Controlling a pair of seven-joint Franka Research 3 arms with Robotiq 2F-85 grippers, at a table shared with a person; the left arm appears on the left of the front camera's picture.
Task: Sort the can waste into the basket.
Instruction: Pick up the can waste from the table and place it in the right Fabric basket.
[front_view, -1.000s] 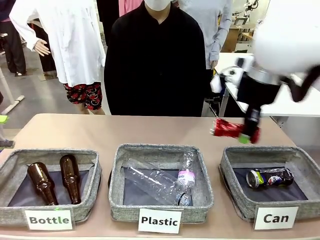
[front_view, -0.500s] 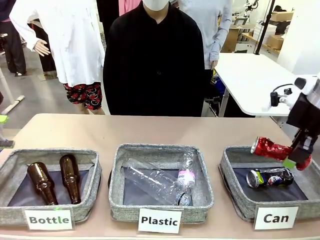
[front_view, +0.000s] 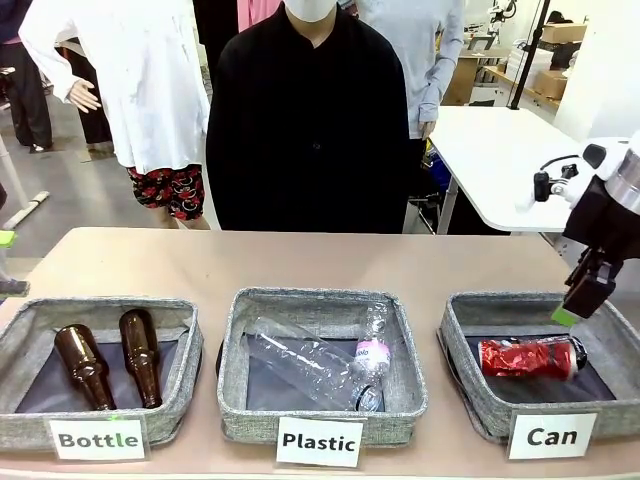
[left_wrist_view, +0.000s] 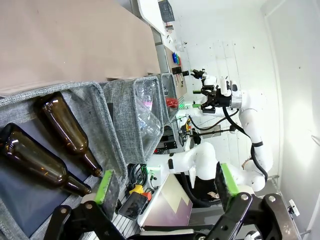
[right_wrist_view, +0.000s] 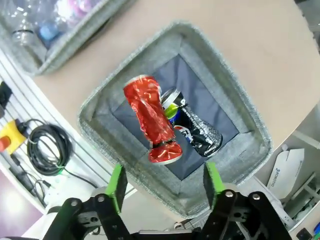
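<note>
Grey woven-fabric baskets, three in a row on a tan table (front_view: 300, 255); a person in black (front_view: 310, 120) stands at the far side.

Change since a moment ago: the red can (front_view: 525, 358), then gripped above the rim of the basket tagged Can (front_view: 462, 330), is now falling free into that basket, in front of the dark can (right_wrist_view: 196, 131). The right gripper (front_view: 582, 300) has let go and lifted clear.

Left: basket tagged Bottle (front_view: 100, 310), two brown glass bottles (front_view: 110, 360) side by side, necks toward the label. In the left wrist view the left gripper (left_wrist_view: 165, 185) hangs off the table's edge beside this basket, fingers spread wide, empty.

Middle: basket tagged Plastic (front_view: 320, 300), clear crumpled plastic bottles (front_view: 320, 365) lying crossed.

Right: both cans in the Can basket. Red can shiny, crinkled, still in the air; dark can with green marks and silver end, mostly hidden behind it in the front view. Right arm white, reaching in from the right; black gripper tilted down over the basket's far right corner, green pads (right_wrist_view: 116, 186) parted, nothing between them.
</note>
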